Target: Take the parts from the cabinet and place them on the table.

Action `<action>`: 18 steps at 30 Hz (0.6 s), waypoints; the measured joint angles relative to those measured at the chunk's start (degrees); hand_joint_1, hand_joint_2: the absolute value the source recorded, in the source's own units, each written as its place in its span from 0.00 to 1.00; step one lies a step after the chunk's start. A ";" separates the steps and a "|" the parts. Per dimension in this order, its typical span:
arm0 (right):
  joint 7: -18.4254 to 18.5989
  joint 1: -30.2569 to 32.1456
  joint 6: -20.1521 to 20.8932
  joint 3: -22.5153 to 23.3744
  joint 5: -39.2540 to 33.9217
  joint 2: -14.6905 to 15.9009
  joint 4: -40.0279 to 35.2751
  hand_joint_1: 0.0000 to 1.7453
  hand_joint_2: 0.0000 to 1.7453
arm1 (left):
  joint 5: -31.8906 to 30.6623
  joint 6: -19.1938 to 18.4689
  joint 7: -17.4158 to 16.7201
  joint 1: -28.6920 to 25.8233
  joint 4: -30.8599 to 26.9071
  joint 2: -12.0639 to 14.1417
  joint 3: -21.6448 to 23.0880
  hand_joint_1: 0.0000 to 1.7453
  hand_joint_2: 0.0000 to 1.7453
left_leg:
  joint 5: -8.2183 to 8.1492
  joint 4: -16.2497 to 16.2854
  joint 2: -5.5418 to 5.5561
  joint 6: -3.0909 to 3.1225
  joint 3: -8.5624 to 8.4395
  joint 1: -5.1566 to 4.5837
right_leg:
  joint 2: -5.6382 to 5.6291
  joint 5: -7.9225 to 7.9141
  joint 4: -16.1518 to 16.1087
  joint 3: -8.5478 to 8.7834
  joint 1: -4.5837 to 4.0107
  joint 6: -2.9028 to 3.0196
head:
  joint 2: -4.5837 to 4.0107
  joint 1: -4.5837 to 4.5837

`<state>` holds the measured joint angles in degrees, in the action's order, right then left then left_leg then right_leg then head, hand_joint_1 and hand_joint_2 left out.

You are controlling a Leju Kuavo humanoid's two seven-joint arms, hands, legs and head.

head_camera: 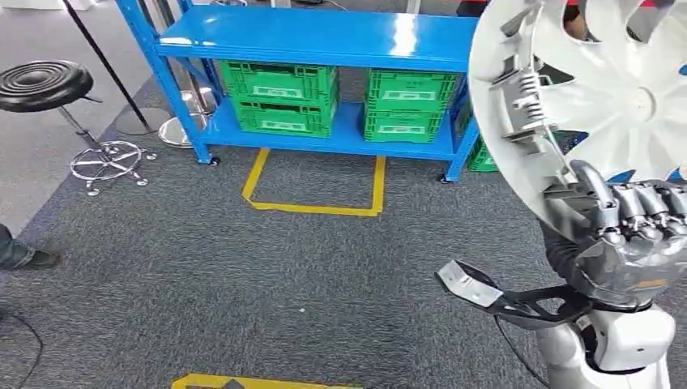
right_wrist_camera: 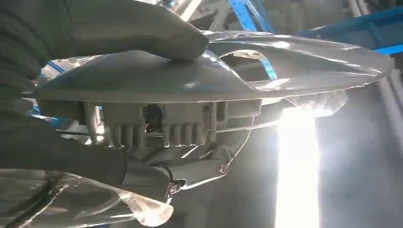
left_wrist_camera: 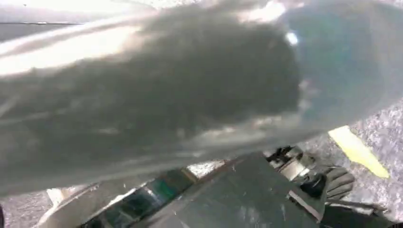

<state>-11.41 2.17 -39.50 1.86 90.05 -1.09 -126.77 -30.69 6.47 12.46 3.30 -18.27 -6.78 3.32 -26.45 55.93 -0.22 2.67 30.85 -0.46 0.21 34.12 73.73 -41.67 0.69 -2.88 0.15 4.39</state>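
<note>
A wide stretch of grey carpet [head_camera: 267, 267] lay open between the robot and the blue shelving unit [head_camera: 324, 36], marked by a yellow tape outline [head_camera: 316, 207] in front of the shelf and a second strip of yellow tape [head_camera: 259, 382] at the near edge of the head view. The shelf's lower level carried green crates [head_camera: 279, 97] side by side, with another green crate [head_camera: 409, 105] beside them. A black round stool [head_camera: 44, 85] on a chrome base stood off to the left, well apart from the shelf leg, and a person's shoe [head_camera: 24, 258] showed at the left edge of the carpet.

The right hand [head_camera: 628, 235] was raised on the right side of the head view, holding a silver wheel cover [head_camera: 583, 89] by its rim, the disc tilted up in front of the shelf's right end. In the right wrist view the thick thumb [right_wrist_camera: 142, 28] pressed on one face of the wheel cover [right_wrist_camera: 228, 76] while the darker fingers [right_wrist_camera: 57, 156] closed against its ribbed underside, so the rim was pinched firmly between them.

The left wrist view was heavily blurred; dark fingers [left_wrist_camera: 340, 183] appeared near the carpet and a yellow tape strip [left_wrist_camera: 356, 149], but whether that hand was open or closed could not be told.
</note>
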 joint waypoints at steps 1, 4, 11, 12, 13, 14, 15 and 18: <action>-0.07 0.07 0.00 0.00 -0.04 0.00 0.00 1.00 1.00 | 0.00 0.00 -0.02 -0.06 0.00 -0.02 0.00 0.00 0.00 | 0.31 0.15 0.00 0.00 0.51 -0.06 | 0.01 0.30 1.61 -0.32 0.00 -0.06 | 0.00 0.00; -0.30 0.00 0.00 0.00 -0.04 0.00 0.00 1.00 1.00 | -0.07 -0.09 -0.02 -0.11 0.00 -0.04 0.00 0.00 0.00 | 0.82 0.73 0.03 -0.27 1.48 -0.09 | 0.03 -4.57 -9.08 7.06 0.00 0.28 | 0.00 0.00; -1.16 -0.08 0.00 0.02 -0.02 0.00 -0.07 1.00 1.00 | -0.35 -0.22 -0.02 -0.11 0.00 -0.02 0.02 0.00 0.00 | 1.70 1.38 0.01 -0.50 2.64 -0.58 | 0.00 -5.78 -17.28 11.39 -0.32 1.08 | 0.00 -0.09; -1.20 -0.08 0.00 0.02 -0.04 0.00 -0.07 1.00 1.00 | -0.35 -0.22 -0.02 -0.11 0.00 0.00 0.02 0.00 0.00 | 1.86 1.29 0.02 -0.63 2.65 -0.54 | 0.03 -5.87 -17.23 11.35 -0.36 1.22 | 0.00 -0.11; -1.22 -0.11 0.00 0.02 -0.04 0.00 -0.07 1.00 1.00 | -0.37 -0.22 -0.02 -0.12 0.00 0.02 0.02 0.00 0.00 | 1.94 1.20 0.02 -0.75 2.65 -0.48 | 0.04 -5.92 -17.20 11.29 -0.41 1.32 | 0.00 -0.09; -1.31 -0.11 0.00 0.02 -0.04 0.00 -0.07 1.00 1.00 | -0.39 -0.24 -0.02 -0.13 0.00 0.04 0.02 0.00 0.00 | 2.11 1.16 0.02 -0.94 2.70 -0.44 | 0.03 -6.01 -17.14 11.21 -0.47 1.45 | 0.00 -0.11; -1.38 -0.11 0.00 0.00 -0.04 0.00 -0.09 1.00 1.00 | -0.44 -0.24 -0.02 -0.12 0.00 0.04 0.02 0.00 0.00 | 2.20 1.15 0.02 -1.08 2.78 -0.38 | 0.03 -6.05 -17.08 11.10 -0.52 1.51 | 0.00 -0.13; -1.05 -0.17 0.00 -0.13 -0.04 0.00 -0.11 1.00 1.00 | -0.52 -0.24 -0.02 -0.13 -0.02 0.02 0.02 0.00 0.00 | 2.41 1.14 0.02 -1.42 3.04 -0.26 | 0.03 -6.17 -16.94 10.79 -0.63 1.72 | 0.00 -0.09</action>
<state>-12.46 2.01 -39.50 1.73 90.01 -1.09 -126.88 -31.21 6.23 12.44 3.17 -18.29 -6.75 3.34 -24.04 57.07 -0.20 1.25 33.89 -0.72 0.25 27.95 56.78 -30.87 0.06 -1.16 0.15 4.31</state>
